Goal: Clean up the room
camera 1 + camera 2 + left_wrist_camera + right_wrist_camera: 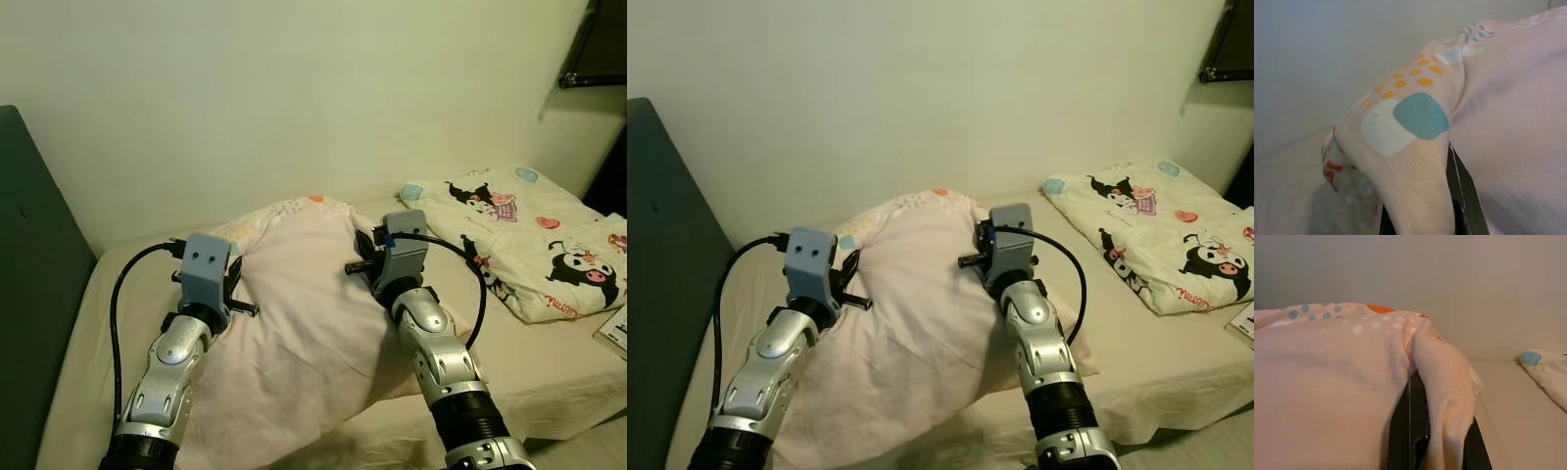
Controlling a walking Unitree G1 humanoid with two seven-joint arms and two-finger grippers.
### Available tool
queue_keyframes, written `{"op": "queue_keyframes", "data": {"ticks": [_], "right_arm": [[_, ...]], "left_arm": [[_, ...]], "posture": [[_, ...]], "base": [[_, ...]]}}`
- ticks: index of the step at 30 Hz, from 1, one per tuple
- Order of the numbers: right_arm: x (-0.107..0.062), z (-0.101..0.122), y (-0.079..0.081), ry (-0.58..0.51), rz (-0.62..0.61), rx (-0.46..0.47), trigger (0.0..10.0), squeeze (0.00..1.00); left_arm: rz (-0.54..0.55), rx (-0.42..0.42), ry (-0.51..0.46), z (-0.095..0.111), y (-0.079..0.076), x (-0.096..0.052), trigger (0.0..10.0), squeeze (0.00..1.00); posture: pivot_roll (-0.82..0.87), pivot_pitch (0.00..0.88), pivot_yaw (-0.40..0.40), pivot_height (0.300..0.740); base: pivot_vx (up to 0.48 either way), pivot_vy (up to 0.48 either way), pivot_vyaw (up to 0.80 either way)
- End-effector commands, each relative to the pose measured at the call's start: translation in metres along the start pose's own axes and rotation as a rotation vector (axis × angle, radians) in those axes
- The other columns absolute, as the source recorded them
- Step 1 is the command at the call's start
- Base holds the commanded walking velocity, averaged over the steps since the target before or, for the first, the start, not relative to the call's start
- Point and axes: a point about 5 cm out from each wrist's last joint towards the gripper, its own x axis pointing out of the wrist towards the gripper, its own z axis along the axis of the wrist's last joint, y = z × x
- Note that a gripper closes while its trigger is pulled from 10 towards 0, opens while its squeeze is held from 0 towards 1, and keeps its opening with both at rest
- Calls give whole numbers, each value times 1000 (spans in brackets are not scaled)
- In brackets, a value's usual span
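From the head cam I've got the big pale pink fabric pillow (304,313) on the cream bed sheet (549,362), wall close behind it, open mattress to the right up to the white cartoon-print quilt (534,235). Left wrist cam: left gripper (1422,215) clenched on the pillow's dotted corner. Right wrist cam: right gripper (1437,440) pinching its other corner.

Pale pink spotted pillow (1327,377), a fold pinched between the right gripper (1427,440) black fingers (1405,431), cream bed sheet (1513,416), plain wall (1449,279)
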Motion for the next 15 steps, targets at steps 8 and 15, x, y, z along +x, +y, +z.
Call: {"op": "queue_keyframes", "data": {"ticks": [8,15], "right_arm": [[0,8,-7,-43,-33,-14,10000,0],[0,9,-7,-46,-35,-14,10000,0]], "left_arm": [[45,9,-41,8,9,3,10000,0],[45,-3,-54,11,8,4,10000,0]], "posture": [[-78,12,-15,716],[-84,8,-16,716]], "base": [[0,0,0],[0,0,0]]}}
